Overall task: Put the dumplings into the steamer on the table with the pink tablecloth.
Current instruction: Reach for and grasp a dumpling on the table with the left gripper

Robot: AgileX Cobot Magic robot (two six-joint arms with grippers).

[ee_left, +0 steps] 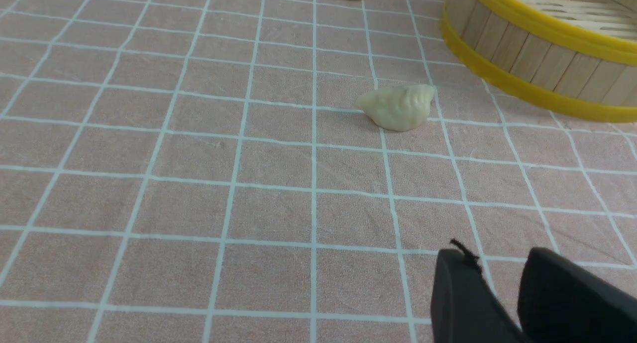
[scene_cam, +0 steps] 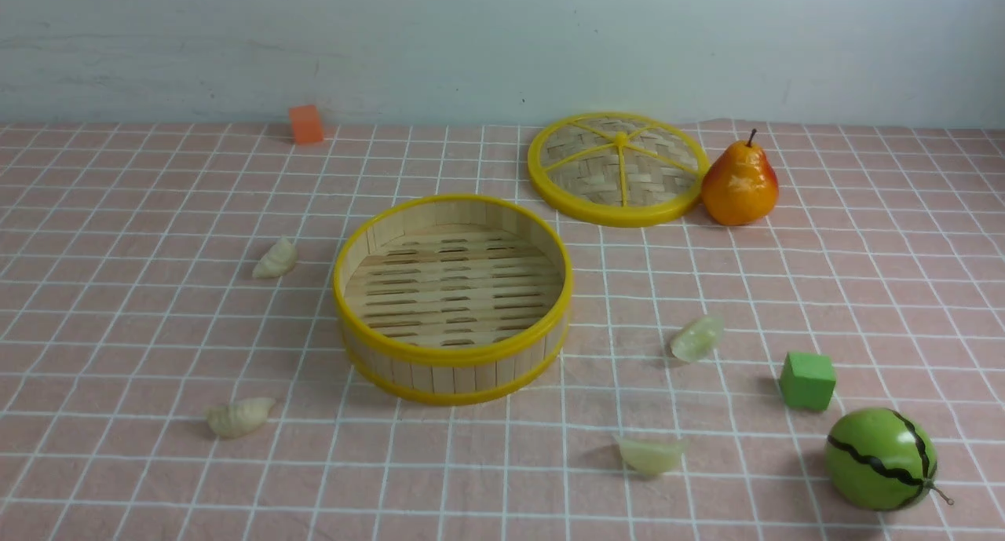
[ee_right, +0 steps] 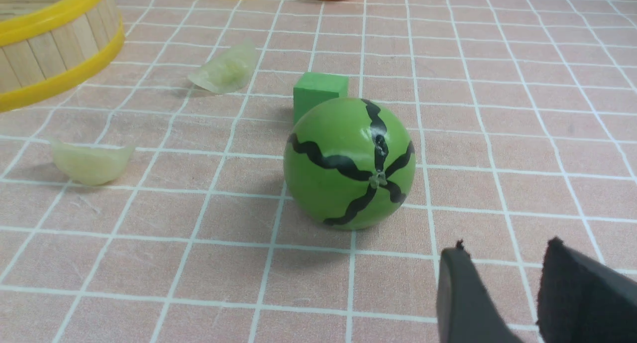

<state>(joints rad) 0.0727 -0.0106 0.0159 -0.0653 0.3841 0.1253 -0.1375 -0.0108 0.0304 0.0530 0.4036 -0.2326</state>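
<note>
Small dumplings [scene_cam: 241,417] lie scattered near the empty steamer [scene_cam: 453,364], likely light and squashy; pinch across the plump middle. The left end effector [ee_left: 497,257] and right end effector [ee_right: 502,247] hang part-open, empty.

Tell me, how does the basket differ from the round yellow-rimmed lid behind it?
The steamer has upright wood-strip walls and a slatted floor; the lid is shallow, woven, with yellow spokes. The steamer sits nearer the camera; the lid lies farther back, beside the pear. Both are round, bamboo and yellow-rimmed.
</note>
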